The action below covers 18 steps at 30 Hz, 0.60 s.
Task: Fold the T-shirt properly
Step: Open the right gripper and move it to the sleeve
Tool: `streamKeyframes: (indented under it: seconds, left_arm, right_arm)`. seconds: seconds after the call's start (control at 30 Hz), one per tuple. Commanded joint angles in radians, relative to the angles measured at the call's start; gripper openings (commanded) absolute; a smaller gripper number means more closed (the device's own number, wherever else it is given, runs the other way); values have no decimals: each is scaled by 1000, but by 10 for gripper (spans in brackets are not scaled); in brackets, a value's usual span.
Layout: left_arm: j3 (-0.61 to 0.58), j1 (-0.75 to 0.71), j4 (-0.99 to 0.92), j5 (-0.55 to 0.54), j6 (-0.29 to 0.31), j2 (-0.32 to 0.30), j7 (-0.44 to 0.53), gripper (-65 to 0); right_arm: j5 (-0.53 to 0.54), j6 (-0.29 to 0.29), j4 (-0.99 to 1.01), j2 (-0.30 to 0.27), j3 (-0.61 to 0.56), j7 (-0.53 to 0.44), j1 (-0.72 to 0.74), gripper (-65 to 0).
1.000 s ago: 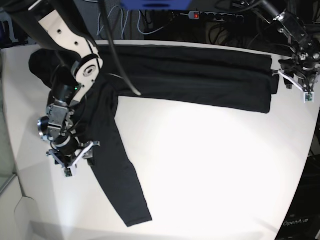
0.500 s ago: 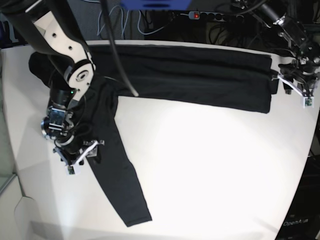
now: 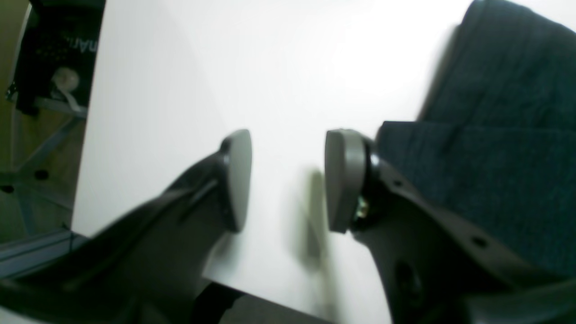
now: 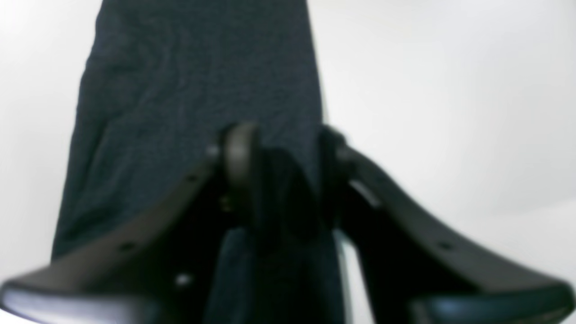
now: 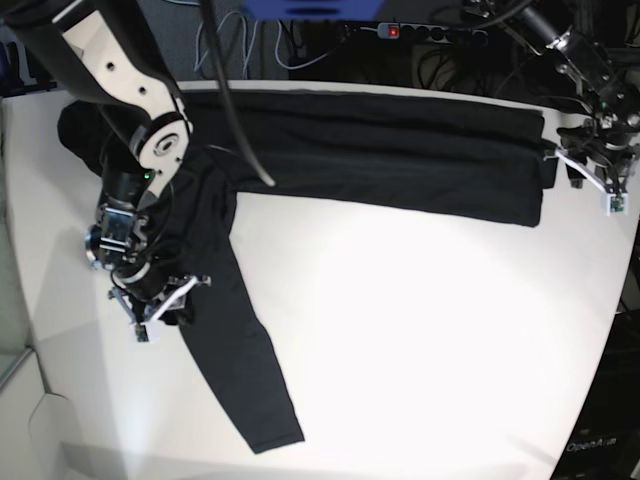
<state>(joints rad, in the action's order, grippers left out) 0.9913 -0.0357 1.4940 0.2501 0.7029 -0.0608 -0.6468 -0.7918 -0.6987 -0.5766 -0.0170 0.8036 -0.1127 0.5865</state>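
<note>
The black T-shirt (image 5: 380,150) lies folded into a long band across the back of the white table (image 5: 430,330), with one sleeve (image 5: 240,370) running toward the front left. My right gripper (image 5: 162,305) sits low on that sleeve's left edge. In the right wrist view its fingers (image 4: 240,162) stand either side of a dark bunch of sleeve fabric (image 4: 189,90), but blur hides whether they pinch it. My left gripper (image 5: 580,170) hovers at the band's right end, open over bare table (image 3: 180,67) with nothing between its pads (image 3: 342,180). The shirt (image 3: 504,135) lies just beside it.
A power strip (image 5: 430,32) and cables lie behind the table's back edge. The table's right edge runs just beyond my left gripper, and floor clutter (image 3: 49,67) shows past it. A low wall borders the table at the far left (image 5: 10,330).
My right gripper has shifted slightly up and right along the sleeve, and its fingers have drawn closer together around the fabric. The left arm and the shirt's band stay put.
</note>
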Motion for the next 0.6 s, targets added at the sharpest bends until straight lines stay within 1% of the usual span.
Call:
streamKeyframes:
  seconds: [0.0,0.1,0.13,0.5,0.57]
  left_arm:
    - [1,7,20,-11,-5,-15,20,-389]
    - [1,7,20,-11,-5,-15,20,-389]
    - [1,7,20,-11,-5,-15,20,-389]
    - [1,6,21,-11,-5,-15,20,-389]
    - [1,3,21,-11,-5,-17,20,-389]
  right_arm:
    - [-5,1,-9,-4,-5,12,22,-538]
    - [-5,1,-9,-4,-6,12,22,-634]
    - [-5,1,-9,-4,-6,12,20,-650]
    - [-7,1,-12,-4,-6,11,20,-650]
    - [-7,1,-12,-4,-6,-15,20,-650]
